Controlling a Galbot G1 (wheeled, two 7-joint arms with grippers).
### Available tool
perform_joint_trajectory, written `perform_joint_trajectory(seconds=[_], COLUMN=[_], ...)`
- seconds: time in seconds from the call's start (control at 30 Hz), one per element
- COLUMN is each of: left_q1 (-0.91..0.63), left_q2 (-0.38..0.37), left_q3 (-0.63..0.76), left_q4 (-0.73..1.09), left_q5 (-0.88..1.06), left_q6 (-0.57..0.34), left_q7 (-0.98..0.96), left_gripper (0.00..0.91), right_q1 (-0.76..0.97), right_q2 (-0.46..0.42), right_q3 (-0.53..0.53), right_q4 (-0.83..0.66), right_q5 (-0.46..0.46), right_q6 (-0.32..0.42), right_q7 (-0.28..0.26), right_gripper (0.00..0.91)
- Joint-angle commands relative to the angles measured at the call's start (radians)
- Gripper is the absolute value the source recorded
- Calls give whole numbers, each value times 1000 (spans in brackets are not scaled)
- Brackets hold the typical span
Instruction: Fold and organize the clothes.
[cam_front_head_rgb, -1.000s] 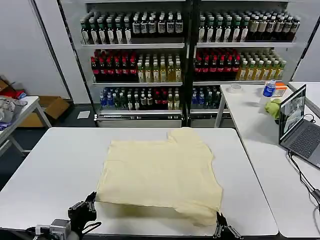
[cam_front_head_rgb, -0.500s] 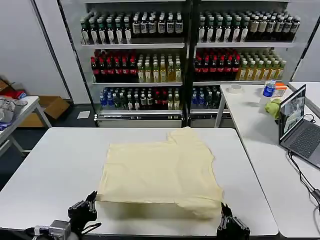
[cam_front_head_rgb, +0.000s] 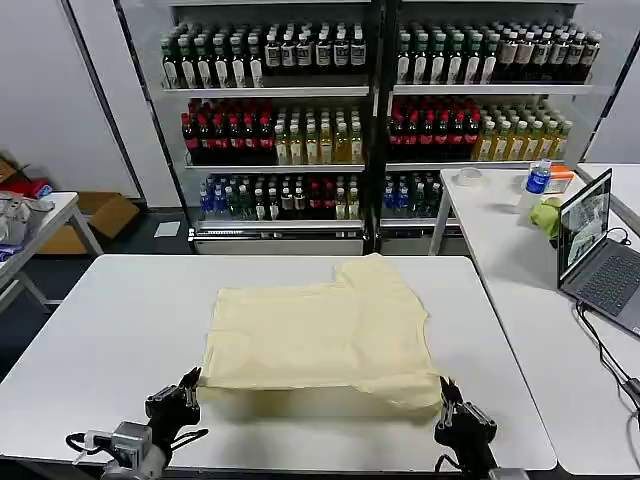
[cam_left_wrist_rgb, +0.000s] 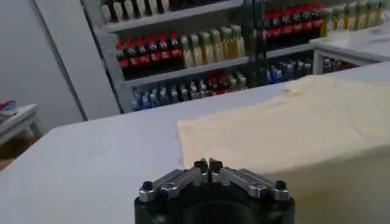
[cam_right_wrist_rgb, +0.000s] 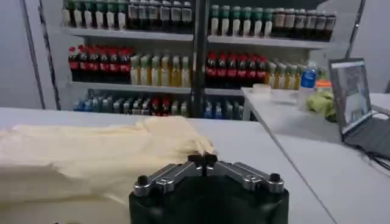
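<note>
Table (cam_front_head_rgb: 120, 330): white, it carries the shirt in its middle.
Shirt (cam_front_head_rgb: 320, 335): it seems partly folded, one sleeve lies at the far side; more folds probably remain.
Left pincer (cam_left_wrist_rgb: 208, 165): tips pressed together, holding the shirt's near left corner.
Right pincer (cam_right_wrist_rgb: 203, 159): tips pressed together, holding the shirt's near right corner off the table.

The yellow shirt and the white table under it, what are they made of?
The T-shirt looks like thin, soft knit fabric, maybe cotton: it is matte, sags and wrinkles at its edges. The table looks like a hard, smooth board with a white, slightly shiny coating, perhaps laminate; it lies flat and catches soft light.
</note>
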Motion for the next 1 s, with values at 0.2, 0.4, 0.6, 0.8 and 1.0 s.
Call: perform_joint_trajectory(seconds=[0.2, 0.4, 0.6, 0.8, 1.0], left_q1=[-224, -255, -236, -238, -177], left_q2=[33, 21, 8, 3, -3], left_q3=[98, 123, 124, 123, 85], left_q4=[216, 257, 260, 267, 192], left_q5=[-2, 13, 23, 35, 22], left_q6=[-6, -16, -25, -29, -47], left_q7=[2, 2, 5, 7, 19], left_gripper=[20, 20, 20, 907, 907], right_q1=[238, 295, 319, 342, 283], right_q2=[-42, -43, -38, -14, -11], right_q3=[-33, -59, -78, -101, -83], right_q4=[-184, -235, -283, -336, -283], right_q5=[52, 45, 28, -18, -40], right_q6=[-27, -35, -31, -55, -19], right_q7=[-5, -4, -1, 1, -14], right_gripper=[0, 0, 0, 907, 907])
